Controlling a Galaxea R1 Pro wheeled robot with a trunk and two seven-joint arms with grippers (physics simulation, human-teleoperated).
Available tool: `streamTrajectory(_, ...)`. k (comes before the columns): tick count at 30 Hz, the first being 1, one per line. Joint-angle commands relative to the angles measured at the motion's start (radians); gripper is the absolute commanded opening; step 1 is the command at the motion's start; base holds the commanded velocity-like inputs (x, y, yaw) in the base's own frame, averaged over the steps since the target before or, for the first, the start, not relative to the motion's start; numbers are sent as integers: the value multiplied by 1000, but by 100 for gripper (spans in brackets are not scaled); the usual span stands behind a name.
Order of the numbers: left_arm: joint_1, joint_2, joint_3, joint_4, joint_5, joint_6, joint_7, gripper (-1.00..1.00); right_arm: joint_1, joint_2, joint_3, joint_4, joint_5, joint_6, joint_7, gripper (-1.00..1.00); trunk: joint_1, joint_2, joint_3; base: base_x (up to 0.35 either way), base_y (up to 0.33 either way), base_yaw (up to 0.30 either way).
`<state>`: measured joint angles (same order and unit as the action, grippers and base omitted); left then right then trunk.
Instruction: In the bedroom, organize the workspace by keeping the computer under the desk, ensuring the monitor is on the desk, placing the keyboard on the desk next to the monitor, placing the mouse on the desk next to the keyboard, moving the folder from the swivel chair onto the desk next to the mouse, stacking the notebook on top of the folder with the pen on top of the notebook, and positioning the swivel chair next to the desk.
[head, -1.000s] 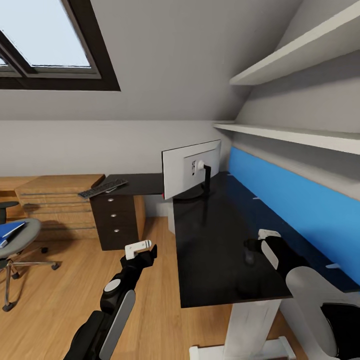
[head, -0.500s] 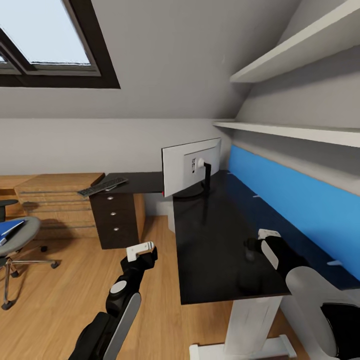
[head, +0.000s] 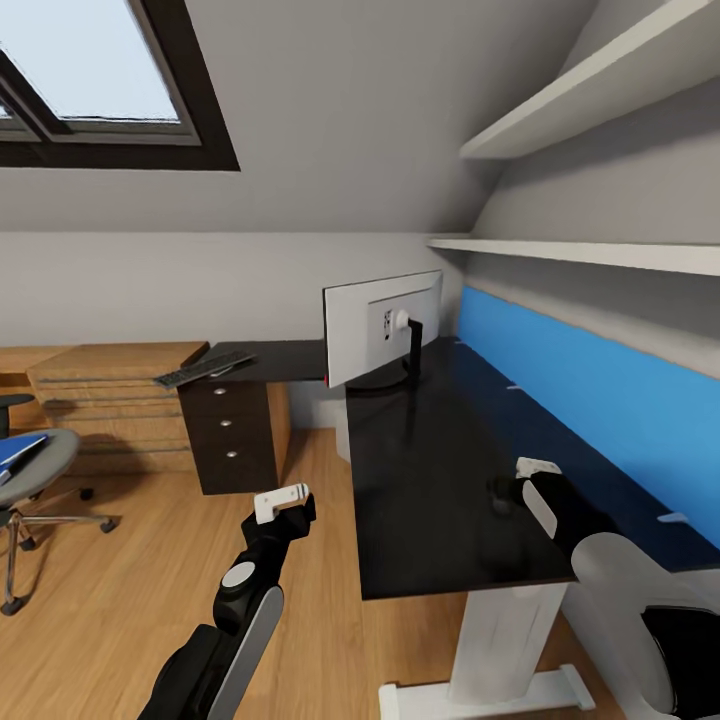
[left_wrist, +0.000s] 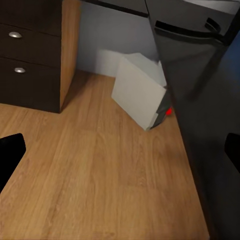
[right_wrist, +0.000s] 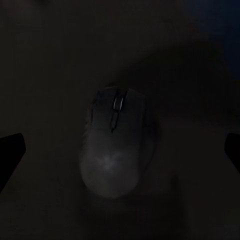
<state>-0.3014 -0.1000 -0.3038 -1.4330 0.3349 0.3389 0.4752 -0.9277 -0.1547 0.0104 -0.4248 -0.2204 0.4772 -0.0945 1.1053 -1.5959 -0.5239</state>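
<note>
On the glossy black desk (head: 420, 470) the monitor (head: 385, 338) stands with its pale back toward me. The keyboard (head: 205, 368) lies on the desk's far left wing. My right gripper (head: 505, 490) hangs open just above the black mouse (right_wrist: 114, 145), its fingers (right_wrist: 11, 150) well apart on either side. Over the floor beside the desk, my left gripper (head: 285, 502) is open and empty. The light grey computer (left_wrist: 140, 90) sits on the floor at the desk's edge. At far left the swivel chair (head: 40, 475) carries the blue folder (head: 18, 452). Notebook and pen are out of view.
A black three-drawer cabinet (head: 235, 440) stands under the desk's left wing, with a light-wood chest (head: 110, 400) to its left. A blue back panel (head: 580, 400) and two wall shelves (head: 590, 255) run along the right. Oak floor (head: 150, 570) lies open between chair and desk.
The head view has shifted slightly, sliding the chair toward the left edge. My left arm has drifted a little to the right. The right gripper stays over the mouse.
</note>
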Motion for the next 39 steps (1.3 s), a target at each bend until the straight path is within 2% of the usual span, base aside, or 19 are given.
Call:
streamTrajectory(1,-1,0,-2,-1,8,3,8,100,0,0,1,-2,-10,5,-7,100,4,-8,-4,0,0,0)
streamTrajectory(15,-1,0,-1,-1,9,3,8,100,0,0,2,-2,-10,5,-7,100,58,-106,-48,0,0,0)
streamTrajectory(28,-1,5,-1,0,10,5,8,100,0,0,3,-2,-10,4,-7,100,58,-106,-48,1,0,0)
streamTrajectory(39,-1,13,-1,0,9,6,8,100,0,0,3,-2,-10,5,-7,100,58,-106,-48,99,0,0)
